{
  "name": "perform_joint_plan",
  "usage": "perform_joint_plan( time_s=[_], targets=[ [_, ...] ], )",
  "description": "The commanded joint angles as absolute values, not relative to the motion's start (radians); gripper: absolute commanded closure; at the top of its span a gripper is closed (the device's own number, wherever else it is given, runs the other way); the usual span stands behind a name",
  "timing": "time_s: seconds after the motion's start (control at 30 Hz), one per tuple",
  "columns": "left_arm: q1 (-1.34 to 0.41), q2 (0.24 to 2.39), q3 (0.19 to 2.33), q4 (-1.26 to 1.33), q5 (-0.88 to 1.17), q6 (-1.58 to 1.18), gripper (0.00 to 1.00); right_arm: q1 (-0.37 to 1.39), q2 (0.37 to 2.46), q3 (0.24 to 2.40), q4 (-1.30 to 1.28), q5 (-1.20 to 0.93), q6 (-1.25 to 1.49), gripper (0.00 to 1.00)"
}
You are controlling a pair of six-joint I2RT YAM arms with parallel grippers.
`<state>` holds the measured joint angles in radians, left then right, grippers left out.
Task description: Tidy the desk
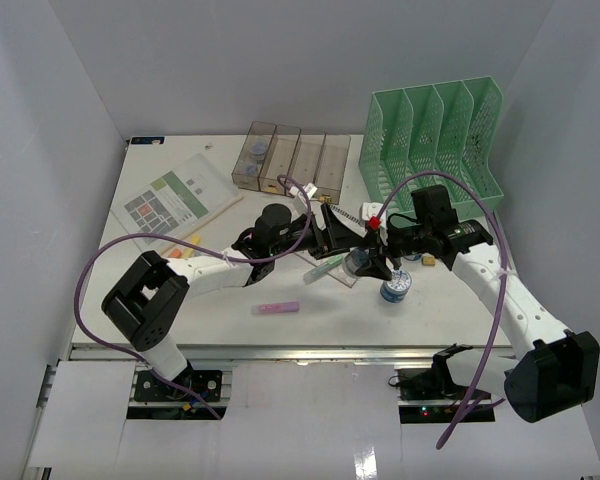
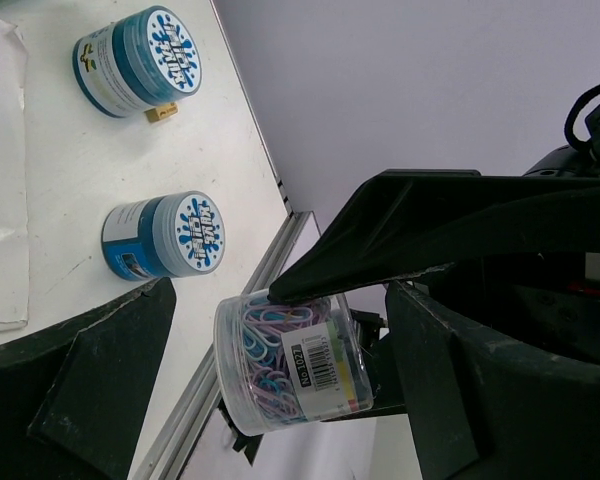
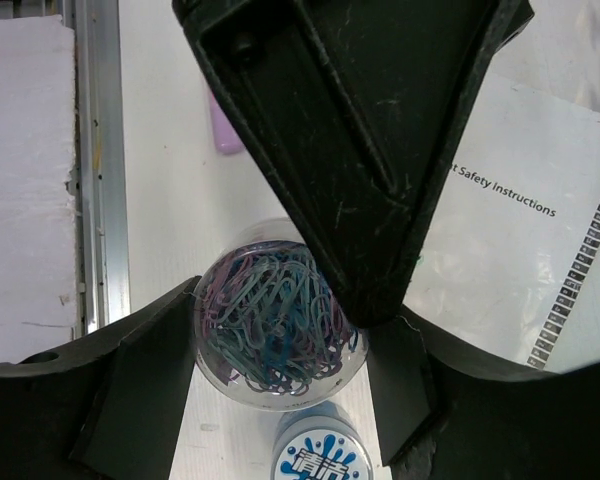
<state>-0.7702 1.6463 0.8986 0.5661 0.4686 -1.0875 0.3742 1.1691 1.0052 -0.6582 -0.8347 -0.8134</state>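
A clear round tub of coloured paper clips (image 1: pixel 358 262) hangs above the middle of the white desk (image 1: pixel 180 300). My right gripper (image 3: pixel 285 345) is shut on the tub (image 3: pixel 265 300), one pad on each side. In the left wrist view the tub (image 2: pixel 290 365) lies on its side, pinched between the right gripper's black fingers (image 2: pixel 400 230). My left gripper (image 2: pixel 280 330) is open wide, its fingers standing apart from the tub on both sides. In the top view the left gripper (image 1: pixel 335 240) meets the right gripper (image 1: pixel 372 262) at the tub.
A blue tub (image 1: pixel 395 288) stands just below the held tub; another blue tub (image 2: pixel 135 62) is beyond it. A green mesh rack (image 1: pixel 435 140) and clear brownish bins (image 1: pixel 290 160) line the back. A booklet (image 1: pixel 170 200), green pen (image 1: pixel 325 268) and pink stick (image 1: pixel 278 308) lie about.
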Motion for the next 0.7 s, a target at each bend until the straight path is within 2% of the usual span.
perform_joint_plan(
  time_s=[0.0,0.3,0.47,0.6,0.67],
  targets=[
    [-0.795,1.628,0.919,0.524,0.467,-1.058,0.04,0.388,1.17,1.012,-0.541,-0.818,-0.782,0.8],
    [-0.795,1.584,0.925,0.41,0.418,-1.001,0.07,0.388,1.175,1.014,-0.489,-0.734,-0.764,0.8],
    [-0.795,1.591,0.952,0.34,0.399,-0.965,0.12,0.388,1.178,1.02,-0.482,-0.737,-0.77,0.79],
    [-0.795,1.617,0.97,0.345,0.423,-0.972,0.23,0.388,1.177,1.013,-0.455,-0.75,-0.747,0.75],
    [-0.795,1.624,0.976,0.343,0.432,-0.975,0.35,0.388,1.173,1.005,-0.441,-0.746,-0.743,0.69]
  ],
)
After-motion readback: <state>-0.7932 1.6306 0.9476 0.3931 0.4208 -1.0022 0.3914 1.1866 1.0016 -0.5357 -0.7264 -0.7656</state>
